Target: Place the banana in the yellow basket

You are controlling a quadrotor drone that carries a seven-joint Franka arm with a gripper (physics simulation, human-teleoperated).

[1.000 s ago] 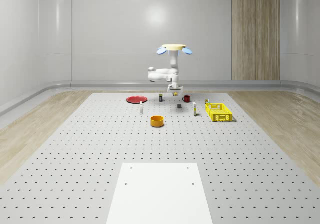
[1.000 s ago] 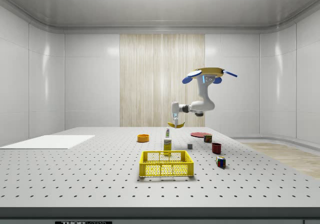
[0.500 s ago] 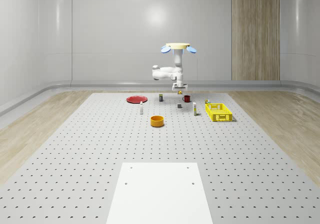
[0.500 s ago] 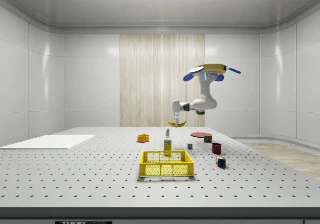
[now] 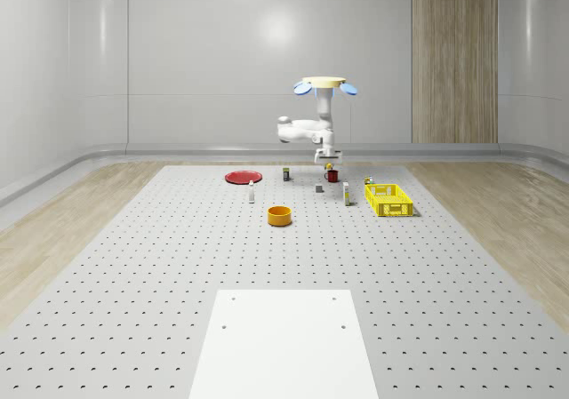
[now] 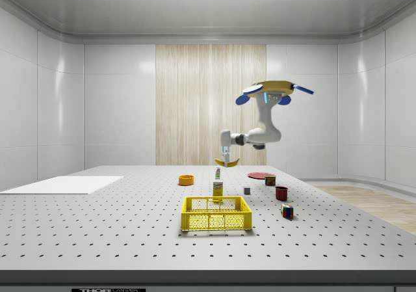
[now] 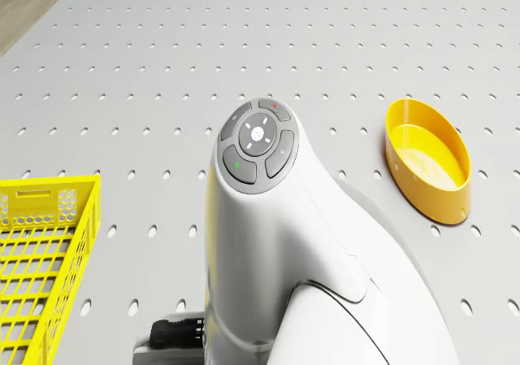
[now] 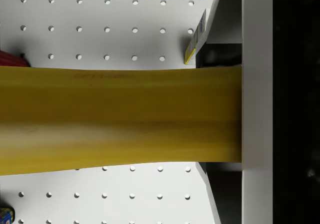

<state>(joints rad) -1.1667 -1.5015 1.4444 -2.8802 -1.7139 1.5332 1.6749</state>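
Observation:
The banana (image 8: pixel 115 119) is a broad yellow band across the wrist view, pressed against one grey finger (image 8: pixel 256 104). My gripper (image 5: pixel 329 158) is shut on it and holds it in the air over the table. In the side view the banana (image 6: pixel 227 163) hangs under the gripper (image 6: pixel 225 156), behind and above the yellow basket (image 6: pixel 216 213). The drone (image 5: pixel 324 83) hovers over the far middle of the table, above a red mug (image 5: pixel 332 175). The basket (image 5: pixel 388 200) stands toward the whole-scene view's right of the gripper, and its mesh corner (image 7: pixel 41 251) shows in the drone view.
An orange bowl (image 5: pixel 280 215) sits nearer the front and a red plate (image 5: pixel 242 177) at the back left. Small cartons (image 6: pixel 218 188) and a colour cube (image 6: pixel 286 211) stand around the basket. The white arm link (image 7: pixel 268 219) fills the drone view's middle. A white mat (image 5: pixel 284 341) lies in front.
The drone and arm have drifted toward the whole-scene view's right, closer to the basket, with the banana still held. The gripper now hangs near the red mug.

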